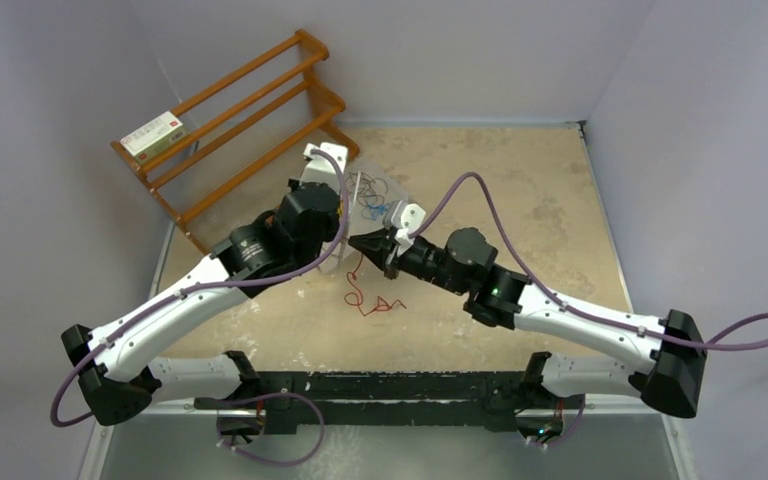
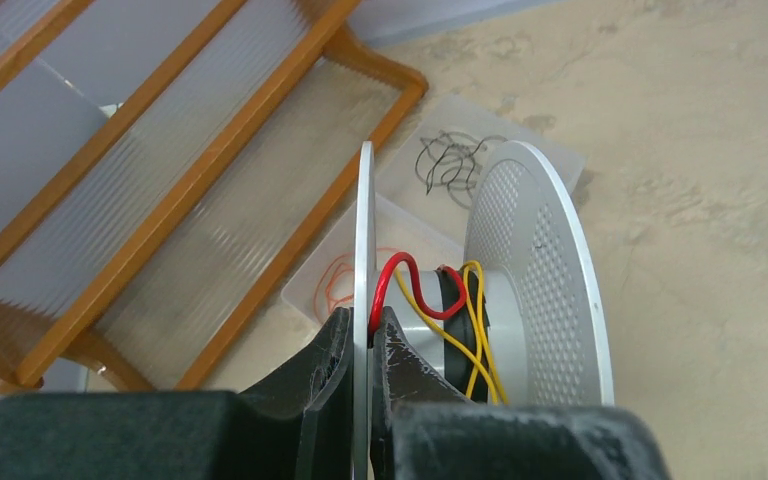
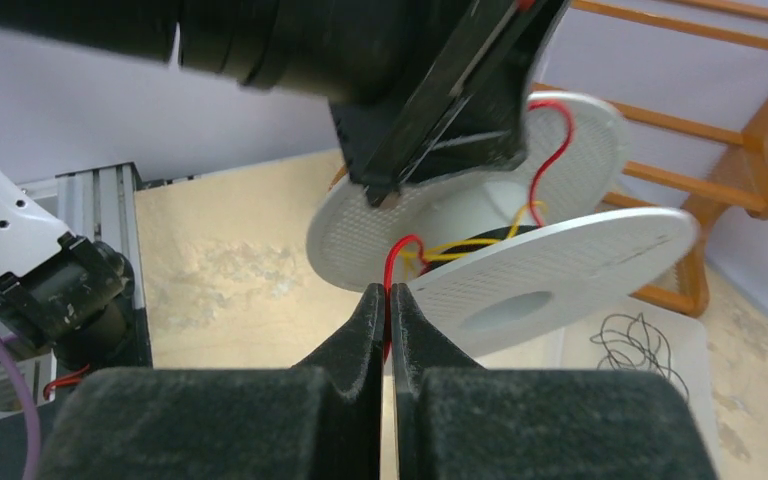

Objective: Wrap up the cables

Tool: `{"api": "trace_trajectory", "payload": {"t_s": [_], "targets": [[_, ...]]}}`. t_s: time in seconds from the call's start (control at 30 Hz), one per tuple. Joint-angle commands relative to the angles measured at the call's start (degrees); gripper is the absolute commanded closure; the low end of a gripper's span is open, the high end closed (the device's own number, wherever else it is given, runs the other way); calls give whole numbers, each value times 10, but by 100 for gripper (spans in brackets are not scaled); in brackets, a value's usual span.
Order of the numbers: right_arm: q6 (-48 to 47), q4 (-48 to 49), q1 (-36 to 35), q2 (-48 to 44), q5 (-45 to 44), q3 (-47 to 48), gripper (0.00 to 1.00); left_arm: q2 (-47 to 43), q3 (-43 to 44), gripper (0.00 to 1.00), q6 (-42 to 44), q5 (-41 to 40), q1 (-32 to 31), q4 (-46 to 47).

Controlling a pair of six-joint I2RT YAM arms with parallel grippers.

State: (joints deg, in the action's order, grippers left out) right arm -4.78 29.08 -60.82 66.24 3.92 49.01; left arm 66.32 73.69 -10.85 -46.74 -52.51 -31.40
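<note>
A grey spool [image 2: 545,270] with two perforated flanges hangs above the table. My left gripper [image 2: 365,325] is shut on the edge of its near flange [image 2: 365,230]. A bright red cable [image 2: 405,275] and a yellow cable [image 2: 475,340] lie round the hub. My right gripper [image 3: 388,295] is shut on the red cable [image 3: 392,262] just below the spool [image 3: 560,270]. In the top view both grippers meet at the table's middle, left [image 1: 338,240] and right [image 1: 357,243], and the red cable's loose tail [image 1: 365,295] lies on the table below them.
A clear tray [image 2: 305,290] behind the spool holds a black cable [image 2: 450,160] and an orange one [image 2: 335,280]; a blue tangle [image 1: 370,205] shows there from above. A wooden rack [image 1: 250,110] with a small box [image 1: 155,133] stands at the back left.
</note>
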Motion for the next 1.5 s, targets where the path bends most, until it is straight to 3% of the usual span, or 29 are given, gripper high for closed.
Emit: {"api": "trace_trajectory", "payload": {"t_s": [0.0, 0.23, 0.6, 1.03, 1.47], "targets": [[-13, -92, -2, -42, -28, 57, 100, -12, -16, 100, 45, -6, 0, -10], [-60, -169, -1, -77, -83, 98, 100, -23, -47, 100, 98, 63, -16, -14], [-146, -170, 64, -95, -160, 82, 100, -75, -73, 100, 135, 249, -39, -22], [-116, -107, 122, -128, -119, -54, 100, -183, -36, 100, 129, 467, -39, -37], [-37, -10, 124, -212, -55, -195, 100, -197, 38, 100, 130, 511, -39, -49]]}}
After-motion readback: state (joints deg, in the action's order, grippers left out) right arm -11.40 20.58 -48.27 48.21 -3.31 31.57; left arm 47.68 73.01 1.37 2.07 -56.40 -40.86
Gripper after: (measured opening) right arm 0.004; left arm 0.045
